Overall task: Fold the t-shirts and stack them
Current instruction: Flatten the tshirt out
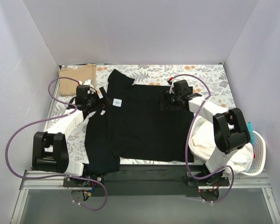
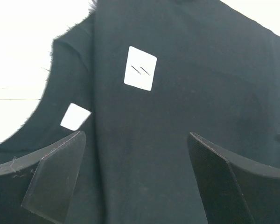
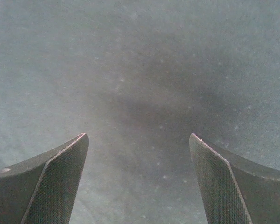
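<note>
"Over the arms, from the fixed camera — what lies where?"

"The black t-shirt (image 1: 140, 126) is spread out on the floral cloth (image 1: 186, 74), its white square label (image 1: 117, 102) face up near the left side. The tan t-shirt (image 1: 77, 73) lies folded in the far left corner, apart from the black one. At the near right, a heap of white cloth (image 1: 210, 144) spills by a white basket (image 1: 260, 154)."

"And the arms?"

"The left claw (image 1: 101, 100) is over the black shirt's left edge, just beside the label. The right claw (image 1: 164, 100) is over its far right part. Both have their fingers spread, with nothing between them."

"What about the left wrist camera?"

"The left claw (image 2: 136, 140) is wide open above the black t-shirt (image 2: 200, 84). The label (image 2: 140, 68) sits ahead of it, with two short dark strokes on it. A smaller white patch (image 2: 75, 116) shows near the shirt's curved edge — what it is, I cannot tell."

"The right wrist?"

"Dark fabric fills the view: the black t-shirt (image 3: 140, 70), close and slightly blurred. The right claw (image 3: 137, 137) is wide open and holds nothing. Whether the tips touch the cloth, I cannot tell."
</note>
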Action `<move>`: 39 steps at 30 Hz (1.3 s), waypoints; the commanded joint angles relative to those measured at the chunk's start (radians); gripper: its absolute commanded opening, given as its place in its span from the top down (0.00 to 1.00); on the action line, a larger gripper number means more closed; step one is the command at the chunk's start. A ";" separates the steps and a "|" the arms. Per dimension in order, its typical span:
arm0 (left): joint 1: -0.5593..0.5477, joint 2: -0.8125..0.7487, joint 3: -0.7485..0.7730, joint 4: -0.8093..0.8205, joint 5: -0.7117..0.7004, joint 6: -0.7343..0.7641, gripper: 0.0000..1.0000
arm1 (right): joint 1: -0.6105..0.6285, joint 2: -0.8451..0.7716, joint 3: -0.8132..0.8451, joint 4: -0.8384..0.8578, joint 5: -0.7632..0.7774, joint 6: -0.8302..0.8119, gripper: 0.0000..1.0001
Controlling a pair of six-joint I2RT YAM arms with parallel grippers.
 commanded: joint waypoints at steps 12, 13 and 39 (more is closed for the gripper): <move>0.025 0.173 -0.032 0.107 0.074 -0.103 0.11 | -0.001 0.074 0.015 0.008 0.048 0.030 0.06; 0.025 0.178 -0.032 0.111 0.079 -0.105 0.11 | -0.003 0.074 0.015 0.008 0.050 0.029 0.06; 0.069 0.204 -0.043 -0.023 -0.254 -0.039 0.10 | -0.009 0.131 0.033 -0.054 0.175 0.058 0.06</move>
